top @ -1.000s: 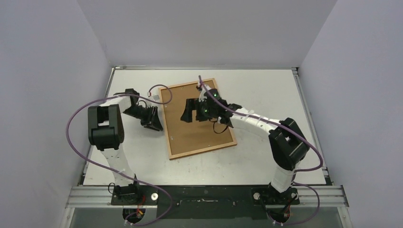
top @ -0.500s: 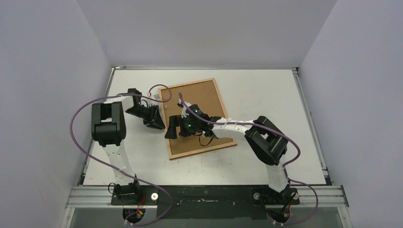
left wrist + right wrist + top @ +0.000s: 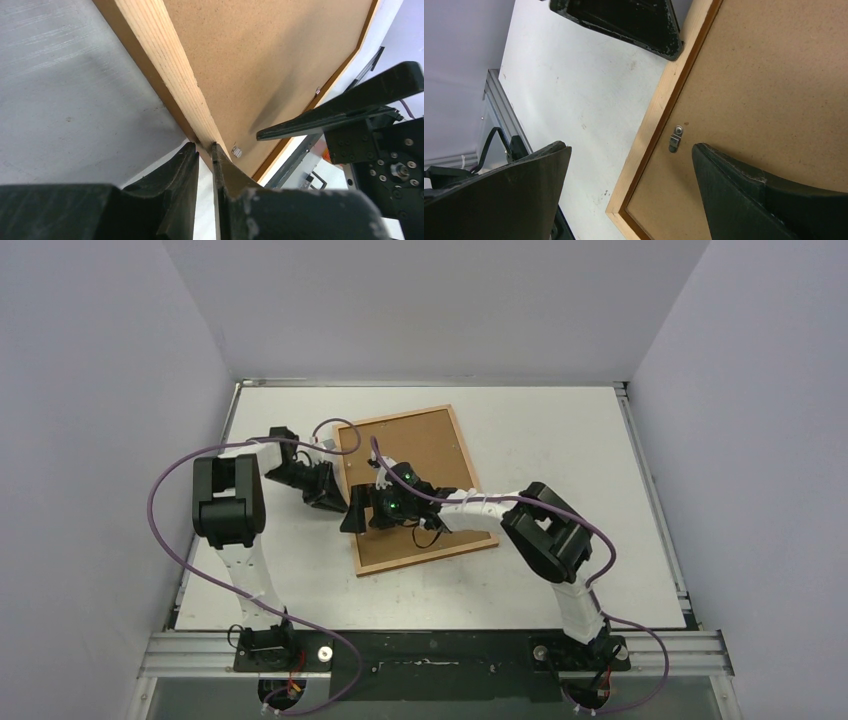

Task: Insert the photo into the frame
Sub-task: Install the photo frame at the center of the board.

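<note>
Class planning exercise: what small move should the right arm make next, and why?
Probably lower the open right gripper onto the small metal tab and turn it: the backing board sits in the frame, and the left gripper is at the frame's edge.

Top cam: up high at the near side, looks down on the whole table (image 3: 400, 590). L wrist cam: v. close and low, looks along the frame (image 3: 170, 60) at its left rim. R wrist cam: close above same rim, looks down. All 3 share that rim.

Plain pale walls (image 3: 430, 300) enclose the scuffed white table (image 3: 560, 430) on three sides.
</note>
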Controlling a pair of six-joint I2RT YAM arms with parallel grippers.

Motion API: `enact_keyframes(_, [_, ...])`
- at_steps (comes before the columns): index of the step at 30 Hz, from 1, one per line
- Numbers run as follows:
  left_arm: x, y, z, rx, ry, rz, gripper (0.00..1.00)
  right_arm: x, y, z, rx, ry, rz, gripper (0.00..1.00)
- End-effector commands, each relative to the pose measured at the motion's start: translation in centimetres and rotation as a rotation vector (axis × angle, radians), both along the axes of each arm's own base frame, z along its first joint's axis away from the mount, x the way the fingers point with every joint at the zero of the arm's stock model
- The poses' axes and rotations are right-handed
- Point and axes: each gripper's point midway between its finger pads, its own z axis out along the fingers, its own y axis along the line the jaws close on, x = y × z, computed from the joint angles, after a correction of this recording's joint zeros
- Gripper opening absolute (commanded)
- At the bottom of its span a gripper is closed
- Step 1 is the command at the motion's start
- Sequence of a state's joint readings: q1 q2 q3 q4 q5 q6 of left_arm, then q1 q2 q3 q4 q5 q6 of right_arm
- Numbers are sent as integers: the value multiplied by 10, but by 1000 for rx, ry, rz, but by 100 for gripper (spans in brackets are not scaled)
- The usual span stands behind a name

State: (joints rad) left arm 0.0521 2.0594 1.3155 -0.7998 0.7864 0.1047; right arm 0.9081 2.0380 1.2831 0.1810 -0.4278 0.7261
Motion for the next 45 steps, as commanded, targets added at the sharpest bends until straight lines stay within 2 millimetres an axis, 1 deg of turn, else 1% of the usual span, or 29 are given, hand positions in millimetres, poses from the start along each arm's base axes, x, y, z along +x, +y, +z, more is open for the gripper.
enact_keyframes(1, [-3, 2, -18, 60, -12, -19, 14, 1, 17, 14, 70, -26, 17, 97])
enact_keyframes(11, [2, 2, -16, 65, -27, -9, 14, -11, 17, 2, 65, 8, 28, 97])
enact_keyframes(15, [2, 1, -17, 64, -25, -5, 14, -16, 20, 3, 69, 12, 38, 97])
enact_keyframes(32, [-1, 2, -21, 65, -30, -12, 12, -22, 27, 0, 91, 35, 59, 97])
enact_keyframes(37, [0, 1, -20, 64, -36, -12, 12, -20, 36, 5, 109, 29, 73, 97])
enact_keyframes(39, [-1, 2, -19, 65, -38, -11, 12, -20, 38, 14, 124, 20, 84, 97])
enact_keyframes(42, [-1, 2, -17, 66, -39, -13, 12, -16, 33, 31, 134, -12, 86, 97])
enact_keyframes(45, [0, 3, -16, 69, -44, -14, 11, -6, 20, 45, 132, -47, 66, 97])
